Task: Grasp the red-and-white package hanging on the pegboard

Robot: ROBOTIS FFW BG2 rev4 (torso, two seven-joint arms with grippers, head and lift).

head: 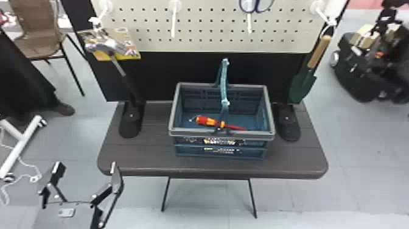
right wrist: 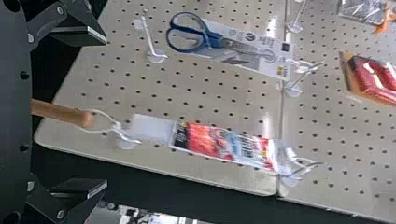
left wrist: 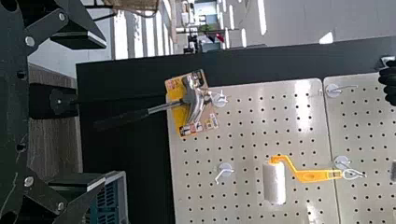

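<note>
Red and white, the package (right wrist: 226,145) is hanging from a hook on the pegboard (head: 210,30). Both the right gripper (right wrist: 106,112) and the left gripper (head: 86,169) are spreading their fingers wide apart. On the dark table (head: 146,156), a blue basket (head: 182,133) is holding a red-and-yellow screwdriver (head: 210,121). Brown and thin-legged, a chair (head: 39,36) is standing on the pale floor (head: 365,146); something black (head: 359,82), maybe a wheeled machine, is sitting across the room.
</note>
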